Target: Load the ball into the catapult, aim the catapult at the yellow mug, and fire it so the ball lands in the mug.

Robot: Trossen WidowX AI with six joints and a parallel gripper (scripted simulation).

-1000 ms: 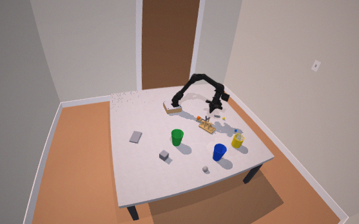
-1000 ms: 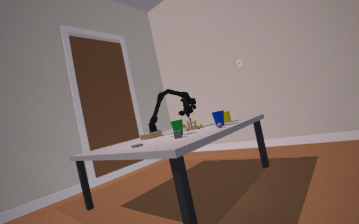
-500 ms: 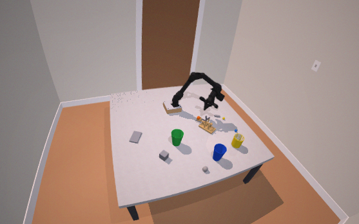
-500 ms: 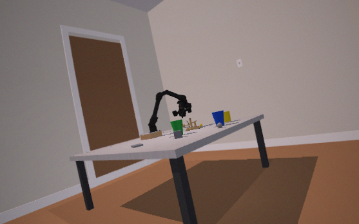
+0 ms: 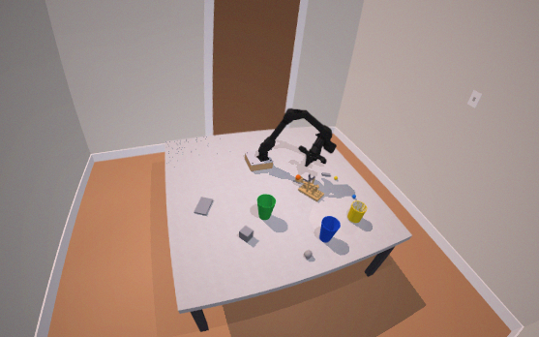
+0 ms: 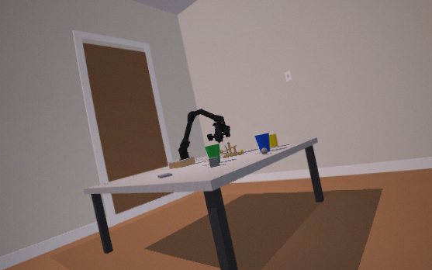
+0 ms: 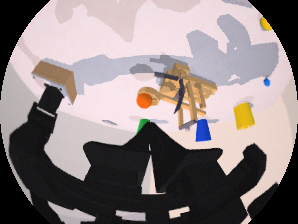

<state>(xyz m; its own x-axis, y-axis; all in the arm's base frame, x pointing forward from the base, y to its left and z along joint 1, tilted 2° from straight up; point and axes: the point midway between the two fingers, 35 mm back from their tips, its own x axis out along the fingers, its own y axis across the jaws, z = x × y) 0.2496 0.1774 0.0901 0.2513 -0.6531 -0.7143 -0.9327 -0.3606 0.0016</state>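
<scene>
The wooden catapult (image 5: 313, 193) (image 6: 233, 154) (image 7: 181, 70) stands on the table. The orange ball (image 5: 298, 177) (image 7: 144, 100) is at the rounded cup end of the catapult's throwing arm. The wrist view shows the cup's rim around part of it. The yellow mug (image 5: 356, 213) (image 6: 273, 140) (image 7: 244, 116) stands upright beyond the catapult, near the table's right edge. My gripper (image 5: 307, 165) (image 6: 219, 141) (image 7: 149, 125) is shut and empty. It points down and hangs above the catapult's area, touching nothing.
A blue cup (image 5: 328, 229) (image 6: 262, 142) (image 7: 202, 131) stands near the yellow mug. A green cup (image 5: 265, 207) stands left of the catapult. A small yellow ball (image 5: 336, 178), a blue ball (image 5: 354, 197), a grey bar (image 5: 326, 174), a grey cube (image 5: 246, 234), a grey ball (image 5: 308, 254) and a grey slab (image 5: 203, 206) lie around.
</scene>
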